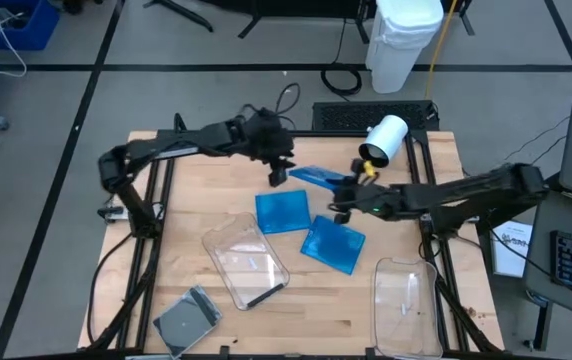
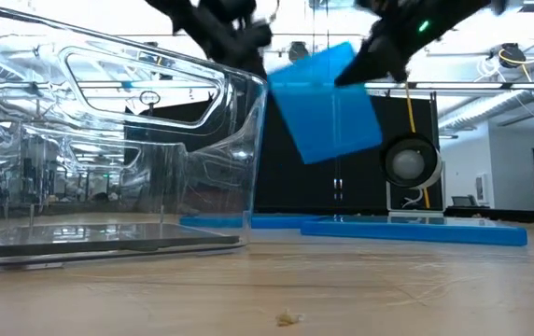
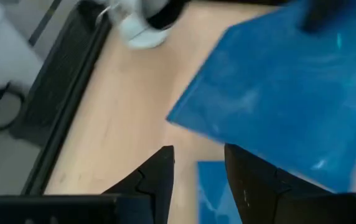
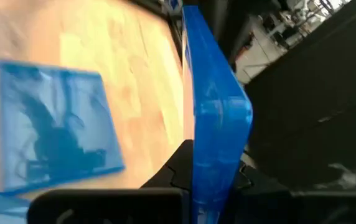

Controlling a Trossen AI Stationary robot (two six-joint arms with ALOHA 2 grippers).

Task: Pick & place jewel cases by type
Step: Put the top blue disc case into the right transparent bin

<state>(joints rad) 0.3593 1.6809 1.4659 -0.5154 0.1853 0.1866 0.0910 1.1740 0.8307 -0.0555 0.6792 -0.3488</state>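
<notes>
A blue jewel case (image 1: 314,177) hangs tilted above the table's far middle, with my right gripper (image 1: 344,190) shut on it. My left gripper (image 1: 278,172) stands open just left of that case, with nothing between its fingers (image 3: 159,168). Two more blue jewel cases (image 1: 282,211) (image 1: 332,243) lie flat on the wood below. A grey jewel case (image 1: 188,318) lies flat near the front left corner. A dark flat thing lies in the left clear tub (image 1: 246,262). My right gripper pinches the blue case between its two fingers at the edge nearest it (image 4: 210,163), coming from the table's right and slanting slightly down. In the right wrist view the case stands edge-on between the fingers. In the low view it hangs tilted, its upper right corner (image 2: 349,58) at the fingers, clear of the table.
A second clear tub (image 1: 406,295) stands at the front right. A white cylinder (image 1: 386,138) and a black keyboard (image 1: 366,114) lie along the far edge. Bare wood shows between the left tub and the table's left edge.
</notes>
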